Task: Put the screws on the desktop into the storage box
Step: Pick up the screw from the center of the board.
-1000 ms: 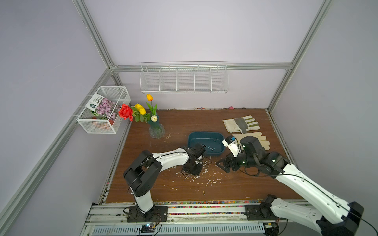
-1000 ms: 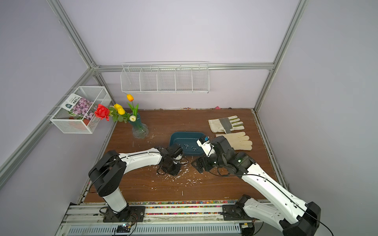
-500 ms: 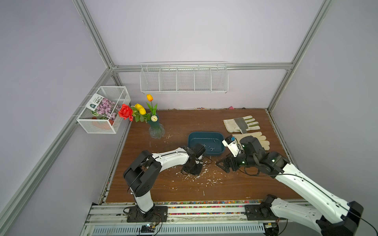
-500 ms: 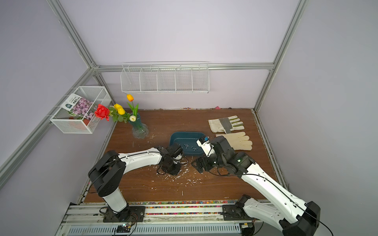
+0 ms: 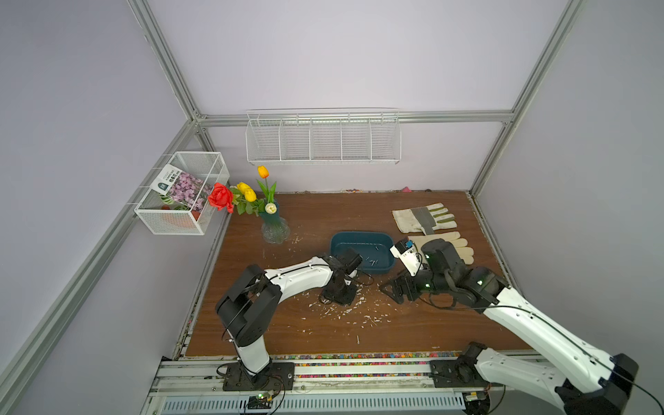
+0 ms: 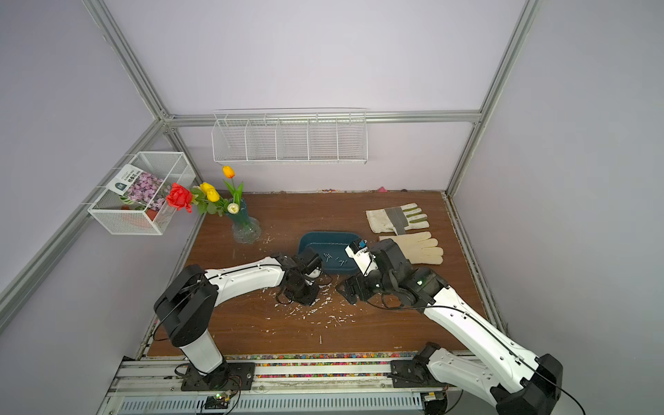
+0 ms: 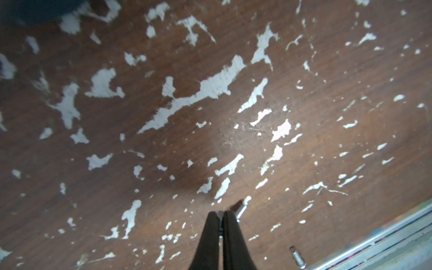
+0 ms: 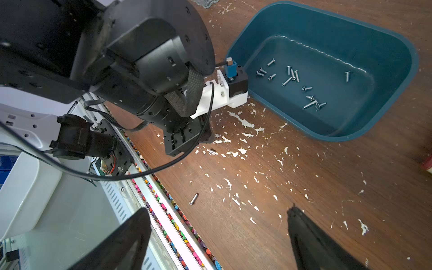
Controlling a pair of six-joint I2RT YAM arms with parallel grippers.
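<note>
Left gripper [image 7: 221, 214] pinched shut; screw [image 7: 240, 208] just beside tips (held? cannot tell). Lift slowly, verify, then carry over storage box [image 8: 395, 70].

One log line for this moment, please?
left gripper: shut beside a screw on desktop | right gripper: open, hovering | storage box: holds screws | another screw: loose

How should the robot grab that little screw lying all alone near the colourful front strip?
Probably pinch the lone screw across the middle of its thin shaft, coming straight down. It lies flat on the desktop, sides free, so nothing fits underneath. The open right end effector should turn to close across its length, not along it.
</note>
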